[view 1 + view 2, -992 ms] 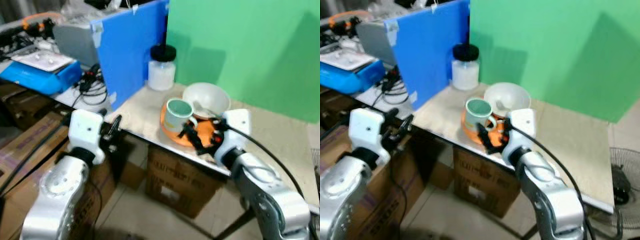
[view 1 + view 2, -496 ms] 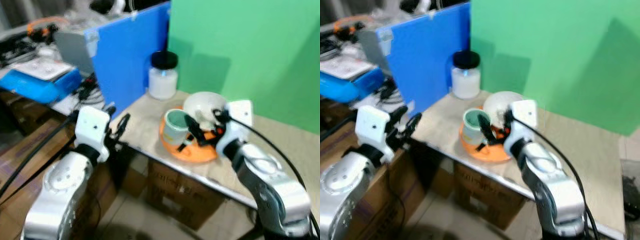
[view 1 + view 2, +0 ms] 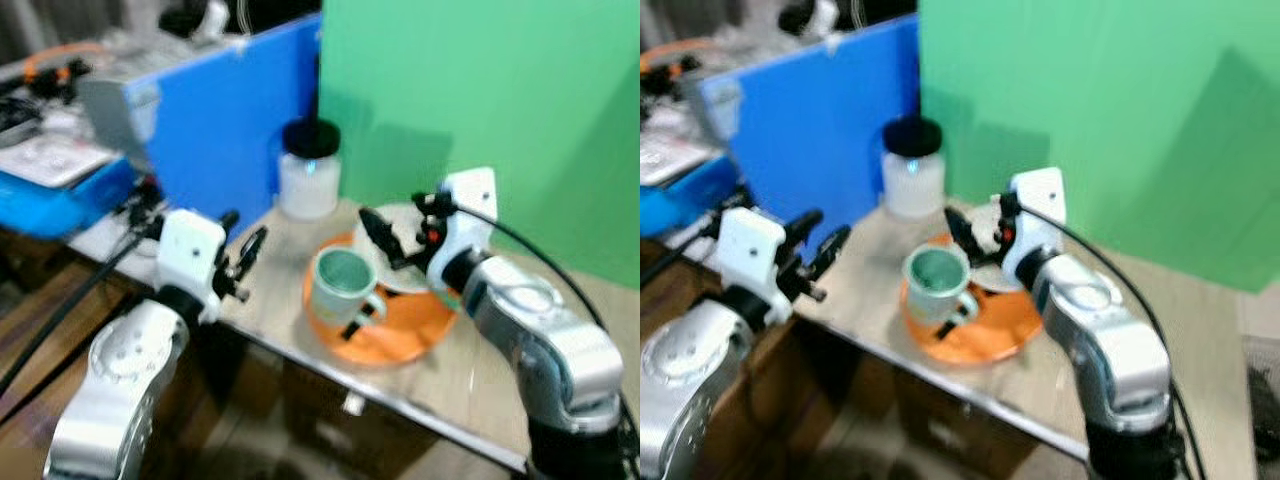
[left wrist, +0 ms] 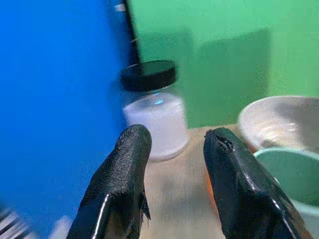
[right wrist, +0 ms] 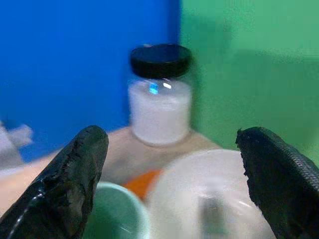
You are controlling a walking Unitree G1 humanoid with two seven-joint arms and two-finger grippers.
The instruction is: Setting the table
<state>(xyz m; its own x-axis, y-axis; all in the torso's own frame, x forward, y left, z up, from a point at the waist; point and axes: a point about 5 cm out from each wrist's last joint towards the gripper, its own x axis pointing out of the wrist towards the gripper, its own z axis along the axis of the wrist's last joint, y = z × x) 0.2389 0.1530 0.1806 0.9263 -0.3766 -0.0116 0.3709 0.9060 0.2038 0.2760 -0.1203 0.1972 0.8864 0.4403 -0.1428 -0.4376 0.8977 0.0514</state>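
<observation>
My left arm is bent at the elbow and raised at the near left edge of the table [image 3: 470, 370], its white wrist block well above the tabletop. My left gripper [image 3: 243, 243] points forward and a little upward, toward the far side of the table. Its two black fingers [image 4: 124, 169] stand a narrow gap apart and hold nothing; between them, in the left wrist view, I see bare tabletop and the jar beyond.

My right arm comes in from the right side, forearm angled across the table, wrist lifted above the dishes. My right gripper [image 3: 372, 278] is spread wide, one finger [image 3: 378, 235] reaching out above the bowl's rim and the other also high above the bowl. It grips nothing; in the right wrist view the fingers [image 5: 70, 184] stand far apart at either side, with the cup, the bowl and the jar seen between them.

Near the table's front edge lies the orange plate [image 3: 400, 330]. The pale green cup [image 3: 340, 285] stands upright on its left part, handle turned toward my right arm. Just behind the cup sits the white bowl [image 5: 199, 199], also on the plate, touching or nearly touching the cup.

Farther back stands a jar [image 3: 308, 170] of white contents with a black lid, well apart from the plate. Behind it rise a blue panel [image 3: 220, 130] on the left and a green panel [image 3: 500, 90] on the right.
</observation>
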